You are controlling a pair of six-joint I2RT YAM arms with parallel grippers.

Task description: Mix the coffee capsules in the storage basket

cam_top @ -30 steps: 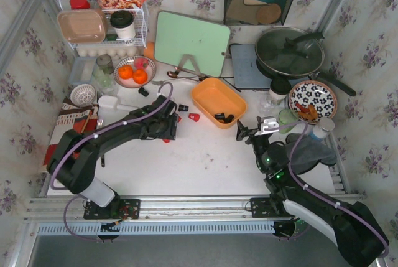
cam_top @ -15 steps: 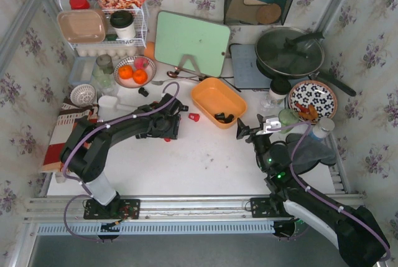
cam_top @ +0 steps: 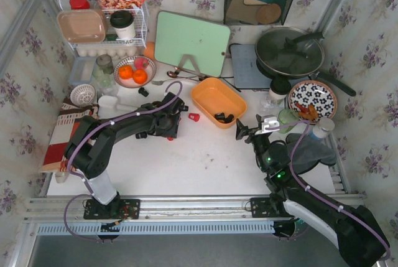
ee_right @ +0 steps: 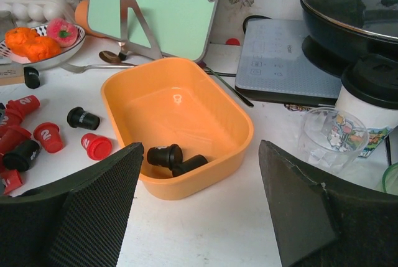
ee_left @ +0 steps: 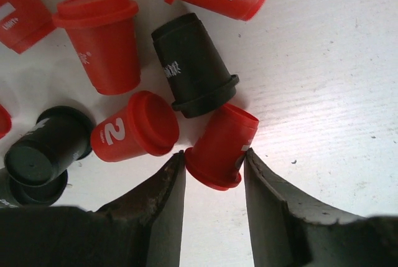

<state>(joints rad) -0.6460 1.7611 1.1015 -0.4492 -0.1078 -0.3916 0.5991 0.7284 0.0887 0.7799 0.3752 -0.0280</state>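
While the white table (cam_top: 205, 161) carries everything, the orange storage basket (ee_right: 180, 105) sits near its middle, just ahead of the right gripper (ee_right: 200, 145), whose fingers stand wide apart with nothing between them. Left of the basket, the left gripper (ee_left: 213, 158) is down at the tabletop, its fingers pressed against both sides of a red capsule (ee_left: 221, 139) lying on its side. Two black capsules (ee_right: 165, 155) lie in the basket's near corner. Other coffee capsules (ee_right: 50, 136), red and black, lie scattered on the table beside the basket, a loose black capsule (ee_left: 193, 61) touching the gripped one
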